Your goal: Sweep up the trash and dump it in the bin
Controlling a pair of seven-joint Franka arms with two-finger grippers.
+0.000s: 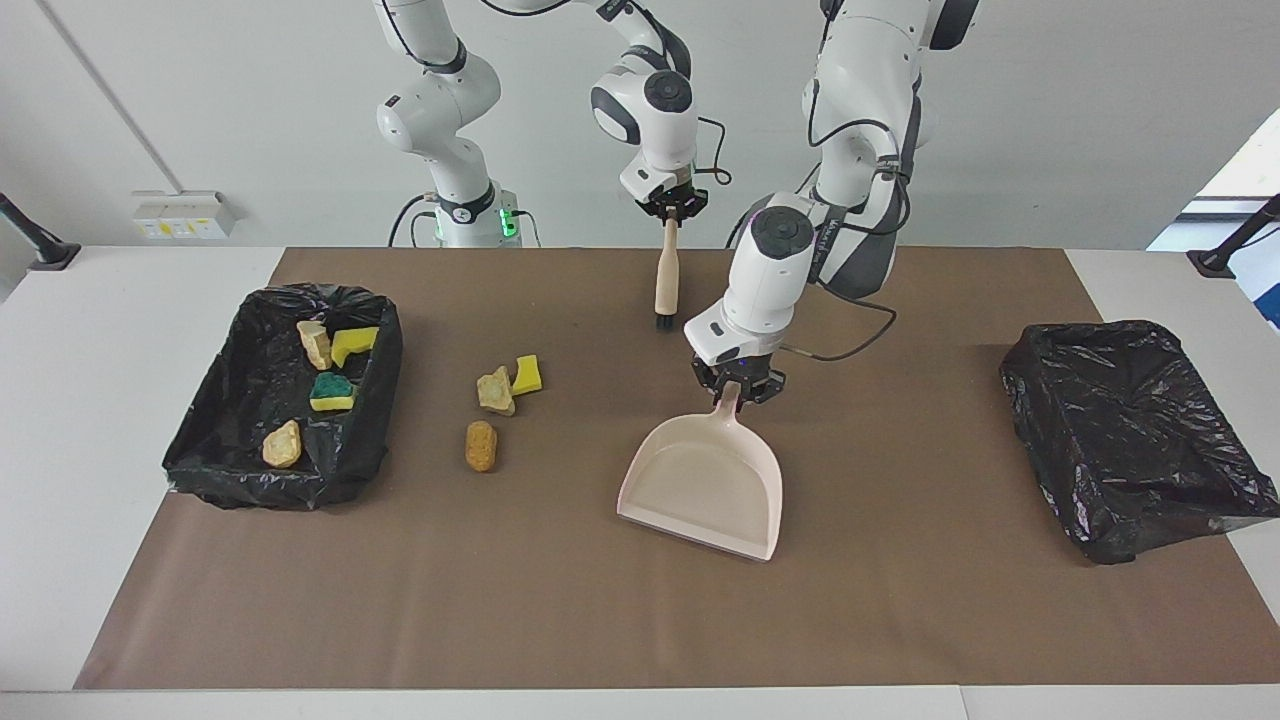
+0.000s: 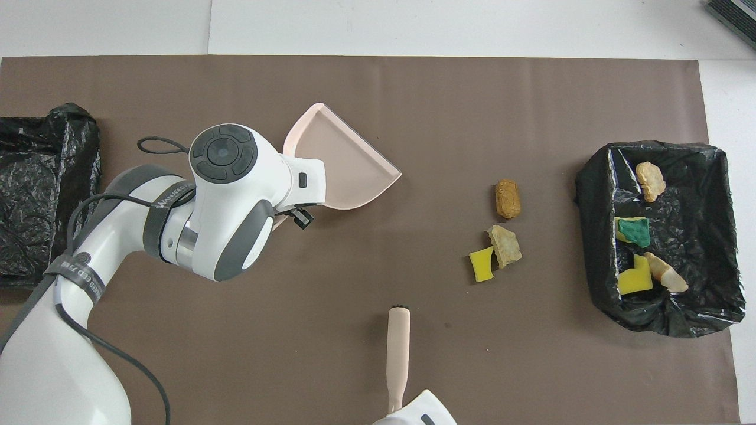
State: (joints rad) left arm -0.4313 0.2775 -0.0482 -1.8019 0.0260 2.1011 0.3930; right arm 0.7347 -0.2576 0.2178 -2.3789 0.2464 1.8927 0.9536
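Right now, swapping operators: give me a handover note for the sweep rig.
Left gripper: shut on the handle of the dustpan, pan tilted over the mat in mid-table.
Right gripper: shut on the top of the brush, which hangs bristles down over the mat's robot-side edge.
Trash: three loose pieces lie on the mat between the dustpan and the bin at the right arm's end. Four pieces already lie in that bin.
The bin at the left arm's end shows no trash.
Done: both tools gripped.
Left: sweep the three pieces into the pan, then dump them.
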